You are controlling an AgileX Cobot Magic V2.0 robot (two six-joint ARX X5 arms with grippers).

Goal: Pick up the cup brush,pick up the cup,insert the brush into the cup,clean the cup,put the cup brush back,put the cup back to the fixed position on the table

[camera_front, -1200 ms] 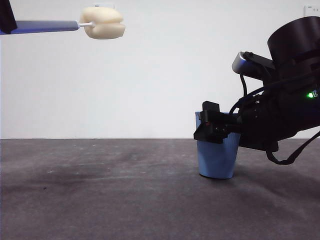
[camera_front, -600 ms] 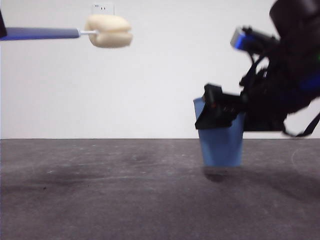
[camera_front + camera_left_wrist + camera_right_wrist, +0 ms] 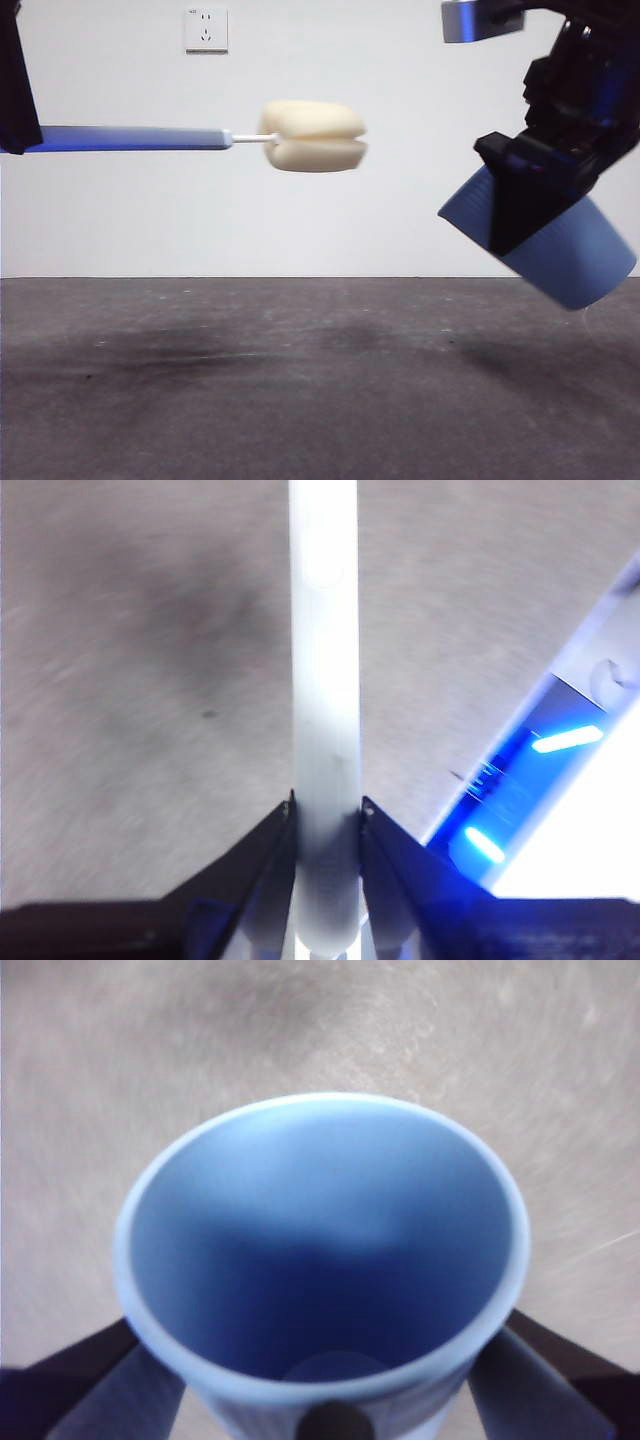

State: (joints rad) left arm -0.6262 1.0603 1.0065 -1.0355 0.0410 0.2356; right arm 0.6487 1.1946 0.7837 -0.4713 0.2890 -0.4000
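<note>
Front view has my right gripper (image 3: pixel 530 190) clamped on the cup (image 3: pixel 560 250), airborne at right, mouth tilted left. My left gripper (image 3: pixel 326 815) pinches the cup brush (image 3: pixel 313 135) level at left, apart. Next, I judge: sponge into mouth.

A bare test room or lab bench setup is showing here rather than a home or kitchen. A plain white wall (image 3: pixel 330 230) is filling the whole background, carrying only a white wall socket (image 3: pixel 206 29) high up. A dark grey, mottled matte surface (image 3: pixel 300 390) is stretching across the front with faint pale scuffs. Black robot hardware with cabling and a camera module (image 3: pixel 480 18) is hanging in at the right, pointing to a robotics workspace.
</note>
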